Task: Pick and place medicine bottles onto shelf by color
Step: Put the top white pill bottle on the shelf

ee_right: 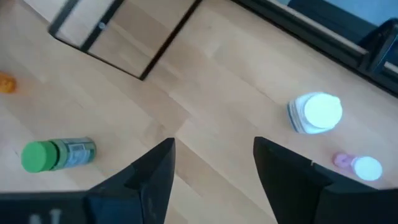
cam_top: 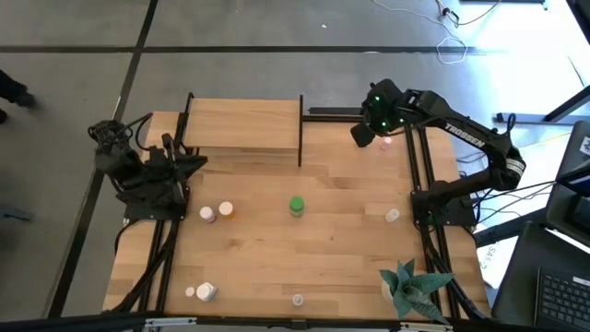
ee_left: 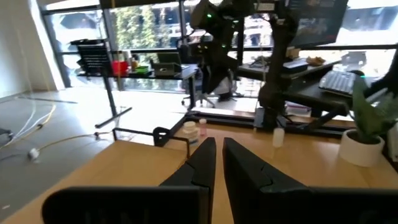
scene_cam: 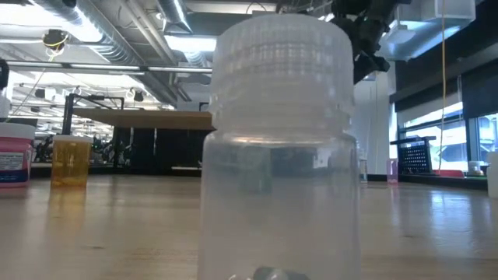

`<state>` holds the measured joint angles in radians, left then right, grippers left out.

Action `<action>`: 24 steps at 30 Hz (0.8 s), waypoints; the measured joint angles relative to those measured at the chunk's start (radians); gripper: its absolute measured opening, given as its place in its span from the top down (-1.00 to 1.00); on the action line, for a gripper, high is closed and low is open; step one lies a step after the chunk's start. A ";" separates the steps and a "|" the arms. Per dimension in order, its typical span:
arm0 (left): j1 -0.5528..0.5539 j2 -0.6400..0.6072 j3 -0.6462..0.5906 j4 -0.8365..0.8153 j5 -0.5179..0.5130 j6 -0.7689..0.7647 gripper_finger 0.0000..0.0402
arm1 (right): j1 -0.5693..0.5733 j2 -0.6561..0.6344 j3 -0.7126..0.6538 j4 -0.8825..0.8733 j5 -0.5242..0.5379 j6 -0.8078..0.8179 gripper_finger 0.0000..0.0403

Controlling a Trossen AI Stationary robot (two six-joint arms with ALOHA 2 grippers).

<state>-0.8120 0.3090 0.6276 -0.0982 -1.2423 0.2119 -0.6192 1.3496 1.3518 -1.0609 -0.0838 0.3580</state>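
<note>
STEP: reach for a bottle, shelf (cam_top: 242, 123) bare | RIGHT: right gripper (ee_right: 211, 163) jaws wide, empty, above far right table corner | TARGET: white-capped bottle (ee_right: 315, 112) and pink bottle (ee_right: 356, 165) just beside (others scattered mid-table) | NEXT: centre, descend, close | LEFT: left gripper (ee_left: 217, 163) jaws shut, waiting left.

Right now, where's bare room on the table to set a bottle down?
The light wood shelf top shows nothing on it. Open tabletop lies between the green bottle and the clear bottle, and below them toward the front edge. It is tighter near the white and orange bottles and under the open right hand.
</note>
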 joint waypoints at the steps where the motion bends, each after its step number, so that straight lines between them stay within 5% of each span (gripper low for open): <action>1: 0.000 0.016 0.018 0.000 -0.009 0.000 0.87 | -0.004 0.004 0.000 -0.008 -0.001 -0.001 -0.09; 13: 0.000 0.209 0.269 -0.179 -0.018 -0.071 0.87 | -0.014 0.023 0.110 -0.157 0.002 -0.053 -0.09; 24: 0.107 0.399 0.403 -0.527 0.374 -0.488 0.87 | -0.014 0.022 0.150 -0.169 0.002 -0.053 -0.09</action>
<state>-0.7045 0.7085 1.0306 -0.6256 -0.8684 -0.2762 -0.6331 1.3720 1.5013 -1.2295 -0.0822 0.3050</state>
